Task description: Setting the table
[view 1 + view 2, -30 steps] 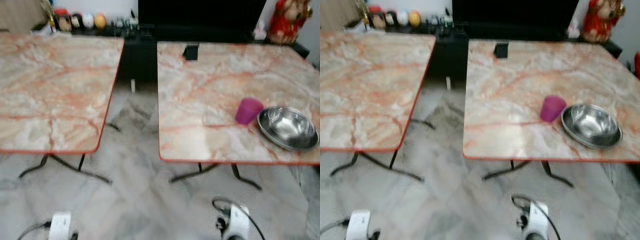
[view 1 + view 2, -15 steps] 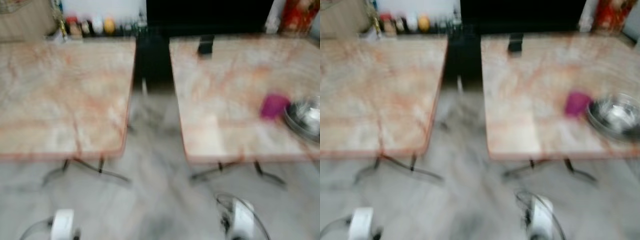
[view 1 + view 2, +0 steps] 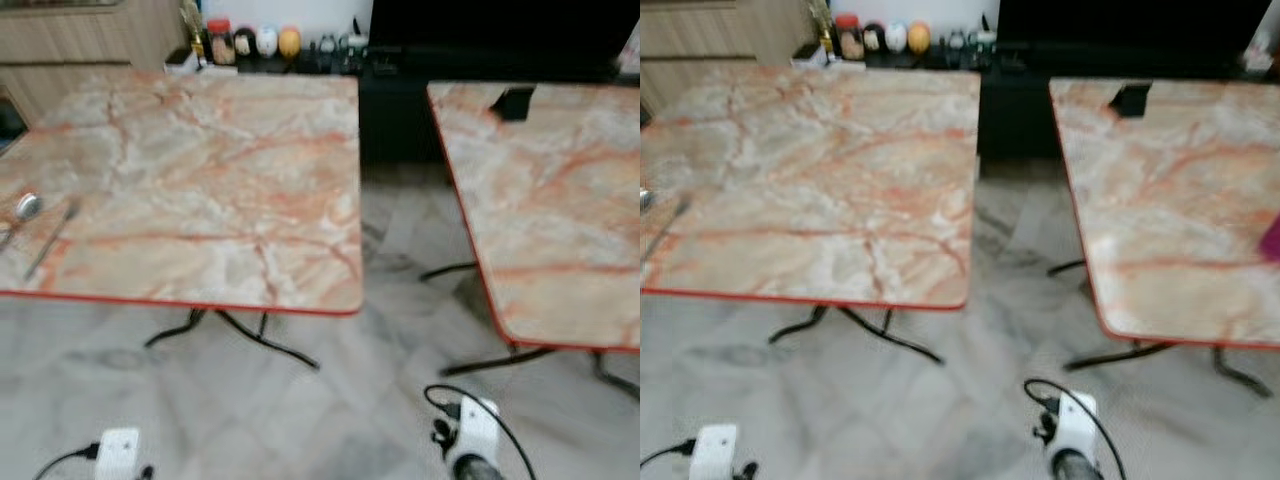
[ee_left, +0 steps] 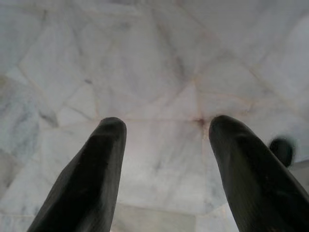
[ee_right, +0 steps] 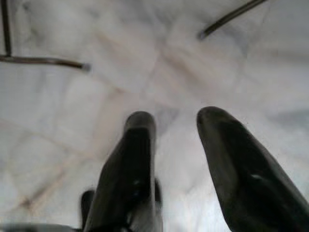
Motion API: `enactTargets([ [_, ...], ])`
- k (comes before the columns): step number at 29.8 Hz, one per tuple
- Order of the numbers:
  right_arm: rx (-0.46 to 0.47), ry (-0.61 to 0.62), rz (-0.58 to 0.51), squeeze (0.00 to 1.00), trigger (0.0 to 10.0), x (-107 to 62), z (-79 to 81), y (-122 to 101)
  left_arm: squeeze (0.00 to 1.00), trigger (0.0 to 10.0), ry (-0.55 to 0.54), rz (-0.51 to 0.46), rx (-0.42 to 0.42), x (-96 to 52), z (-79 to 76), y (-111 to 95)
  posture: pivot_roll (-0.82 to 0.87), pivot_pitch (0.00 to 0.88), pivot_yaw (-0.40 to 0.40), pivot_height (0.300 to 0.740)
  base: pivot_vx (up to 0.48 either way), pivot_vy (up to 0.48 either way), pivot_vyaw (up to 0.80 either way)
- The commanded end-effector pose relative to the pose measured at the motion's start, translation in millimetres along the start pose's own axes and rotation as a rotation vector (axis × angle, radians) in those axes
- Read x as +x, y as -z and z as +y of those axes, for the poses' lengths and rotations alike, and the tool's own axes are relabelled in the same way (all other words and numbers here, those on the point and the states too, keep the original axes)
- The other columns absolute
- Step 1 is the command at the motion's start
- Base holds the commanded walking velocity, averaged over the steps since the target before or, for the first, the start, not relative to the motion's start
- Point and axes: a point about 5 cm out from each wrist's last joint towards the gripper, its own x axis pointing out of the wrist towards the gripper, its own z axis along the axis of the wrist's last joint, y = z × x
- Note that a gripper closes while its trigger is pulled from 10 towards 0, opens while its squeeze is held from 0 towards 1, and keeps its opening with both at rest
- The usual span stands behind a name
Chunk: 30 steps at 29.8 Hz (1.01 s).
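Pale marble floor tiles (image 3: 300,420) run under two square marble-pattern tables with red edging. On the left table (image 3: 210,190), close to its left edge, lies a slim metal fork (image 3: 50,240), long axis running from the near edge slantwise toward the far right, with a small round metal spoon bowl (image 3: 27,206) just beside it. No readable writing anywhere. The right table (image 3: 560,210) carries a small black object (image 3: 513,102) near its far edge. Left gripper (image 4: 164,130) hangs over the floor, fingers spread wide; right gripper (image 5: 176,121) likewise, narrower gap, holding nothing.
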Motion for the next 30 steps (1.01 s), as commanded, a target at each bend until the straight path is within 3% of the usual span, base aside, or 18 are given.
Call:
enactTargets([
  [1, 0.012, -0.001, 0.0, 0.0, 10.0, 0.4, 1.8, -0.7, 0.0, 10.0, -0.006, 0.001, 0.01, 0.8, 3.1, -2.5, 0.05, 0.064, -0.02, 0.74, 0.0, 0.48, 0.0],
  [14, -0.018, -0.008, 0.006, 0.0, 10.0, 0.6, 1.3, -0.9, 0.0, 10.0, -0.007, 0.001, 0.012, 0.8, 3.0, -2.4, 0.05, 0.041, -0.018, 0.74, 0.0, 0.48, 0.0],
  [22, -0.013, -0.008, -0.002, 0.0, 10.0, 0.9, 4.5, -1.9, 0.0, 10.0, -0.006, -0.002, 0.012, 1.0, 2.6, -3.5, 0.05, 0.035, -0.018, 0.74, 0.0, 0.48, 0.76],
  [30, -0.003, 0.009, -0.012, 0.0, 10.0, 0.9, 1.8, -3.2, 0.0, 10.0, -0.004, -0.006, 0.009, 1.3, 1.0, -4.7, 0.05, 0.047, -0.022, 0.74, 0.0, 0.423, 0.0],
])
